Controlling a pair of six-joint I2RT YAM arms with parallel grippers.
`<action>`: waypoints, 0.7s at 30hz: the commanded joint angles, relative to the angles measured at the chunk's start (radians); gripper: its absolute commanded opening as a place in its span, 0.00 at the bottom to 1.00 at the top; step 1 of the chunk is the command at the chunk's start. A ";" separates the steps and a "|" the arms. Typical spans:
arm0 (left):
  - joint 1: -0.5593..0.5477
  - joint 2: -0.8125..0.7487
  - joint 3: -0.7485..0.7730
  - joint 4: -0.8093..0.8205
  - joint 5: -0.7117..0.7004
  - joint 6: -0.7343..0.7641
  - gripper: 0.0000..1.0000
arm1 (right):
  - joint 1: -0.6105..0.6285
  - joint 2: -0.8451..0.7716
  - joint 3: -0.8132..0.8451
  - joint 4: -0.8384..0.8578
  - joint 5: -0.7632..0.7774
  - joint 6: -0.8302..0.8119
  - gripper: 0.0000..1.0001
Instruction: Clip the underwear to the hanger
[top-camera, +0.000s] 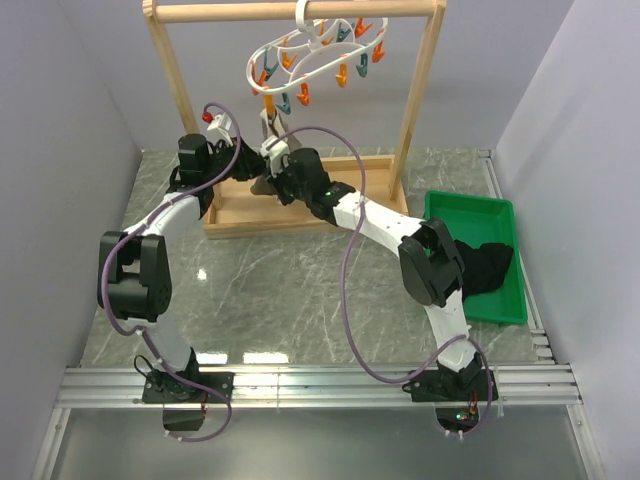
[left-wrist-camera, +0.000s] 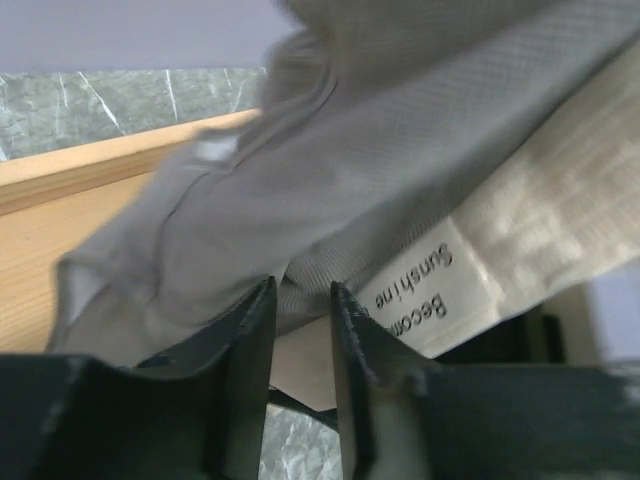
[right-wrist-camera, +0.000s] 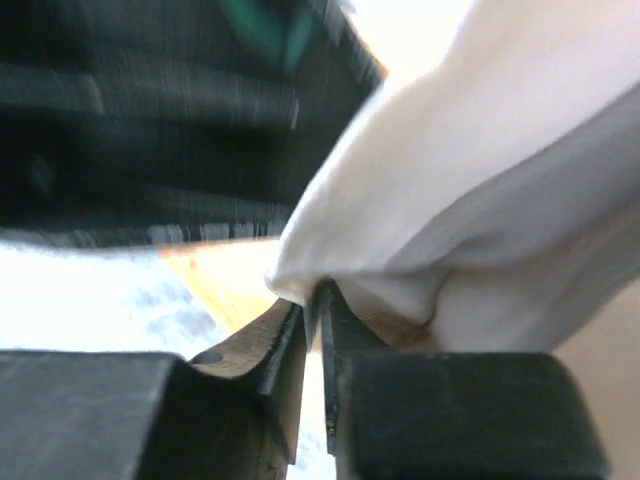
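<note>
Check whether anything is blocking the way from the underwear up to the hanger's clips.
Nothing visible does. The left pincer and right pincer both grip the underwear just below the hanger. The underwear's top already reaches one of the dangling clothespins. The wooden rack has its posts off to the sides.

Lab-style robot booth: plain pale walls (top-camera: 60, 90), marbled tabletop (top-camera: 290, 290), aluminium mounting rail (top-camera: 320, 384).

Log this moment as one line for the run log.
left pincer: shut on underwear | right pincer: shut on underwear | underwear: held below hanger, over wooden rack base | clipped: cannot tell
</note>
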 joint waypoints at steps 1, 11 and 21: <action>0.000 -0.066 0.006 0.021 0.008 0.008 0.35 | -0.002 -0.111 -0.065 0.062 0.003 0.000 0.18; 0.028 -0.122 0.008 -0.006 -0.008 0.051 0.45 | 0.000 -0.182 -0.108 0.057 0.006 0.006 0.38; 0.040 -0.167 -0.009 -0.019 0.004 0.079 0.52 | -0.008 -0.214 -0.124 0.059 0.031 0.024 0.50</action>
